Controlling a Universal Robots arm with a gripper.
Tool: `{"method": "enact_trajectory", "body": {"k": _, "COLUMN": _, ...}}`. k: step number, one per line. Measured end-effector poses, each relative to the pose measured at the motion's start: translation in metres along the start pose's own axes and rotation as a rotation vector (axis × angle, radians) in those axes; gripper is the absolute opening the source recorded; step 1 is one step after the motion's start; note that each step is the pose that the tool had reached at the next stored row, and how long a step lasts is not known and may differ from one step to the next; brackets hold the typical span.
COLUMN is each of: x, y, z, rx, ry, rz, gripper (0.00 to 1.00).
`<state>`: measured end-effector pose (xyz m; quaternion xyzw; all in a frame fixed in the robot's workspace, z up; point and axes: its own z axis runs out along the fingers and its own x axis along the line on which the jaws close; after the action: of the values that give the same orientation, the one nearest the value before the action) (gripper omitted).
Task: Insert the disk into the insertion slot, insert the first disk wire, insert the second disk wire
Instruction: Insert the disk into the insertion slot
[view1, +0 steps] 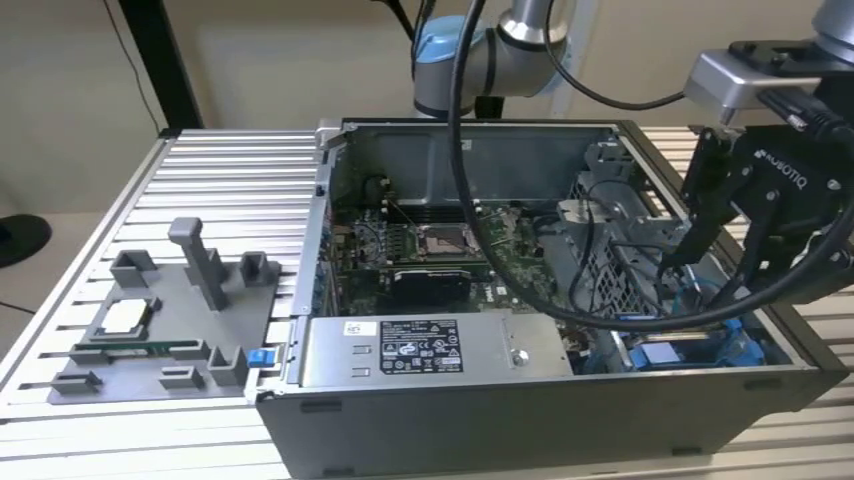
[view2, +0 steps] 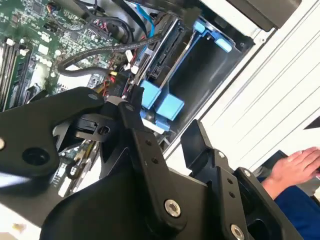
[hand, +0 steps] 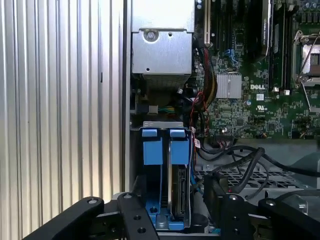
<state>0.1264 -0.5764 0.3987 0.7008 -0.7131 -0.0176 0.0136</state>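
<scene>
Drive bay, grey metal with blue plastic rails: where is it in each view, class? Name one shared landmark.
Exterior view: blue-railed grey metal bay, exterior view's right.
Second wrist view: bay just beyond the gripper.
First wrist view: bay near the green motherboard.
Shared landmark: that motherboard.
</scene>
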Motion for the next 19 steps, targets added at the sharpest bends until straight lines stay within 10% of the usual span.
{"method": "enact_trajectory", "body": {"k": 8, "x": -0.0240, "y": 0.0008, "z": -0.0028, "rx": 0.0241, "ry": -0.0006, "rz": 0.000, "gripper": 1.00}}
{"method": "enact_trajectory", "body": {"k": 19, "x": -0.0361, "y": 0.0009, "z": 0.0046, "rx": 0.0155, "ry": -0.0006, "rz": 0.000, "gripper": 1.00}}
